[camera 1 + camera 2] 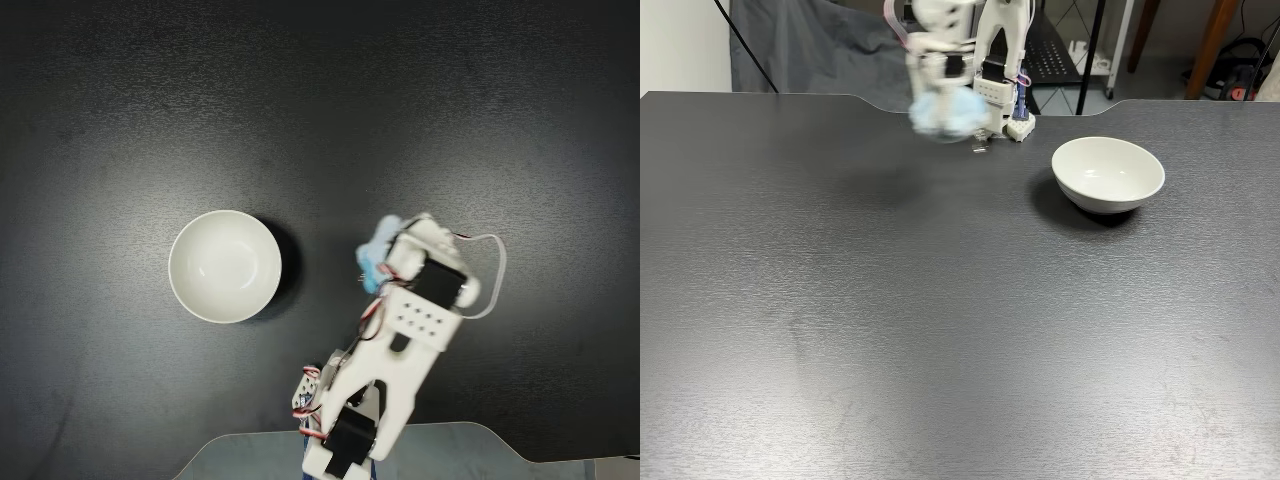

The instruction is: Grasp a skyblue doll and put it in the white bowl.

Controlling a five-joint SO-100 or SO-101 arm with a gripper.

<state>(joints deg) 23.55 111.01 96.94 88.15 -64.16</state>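
Gripper is closed around the skyblue doll, carrying it clear of the dark table; the doll looks blurred in the front fixed view. In the top-down fixed view the doll peeks out beside the white arm, with the empty white bowl well apart at nine o'clock. Doing this well probably means keeping the squeeze firm, travelling level above the rim, and releasing over the centre.

A dark table fills both fixed views, with a grey cloth hanging behind it.
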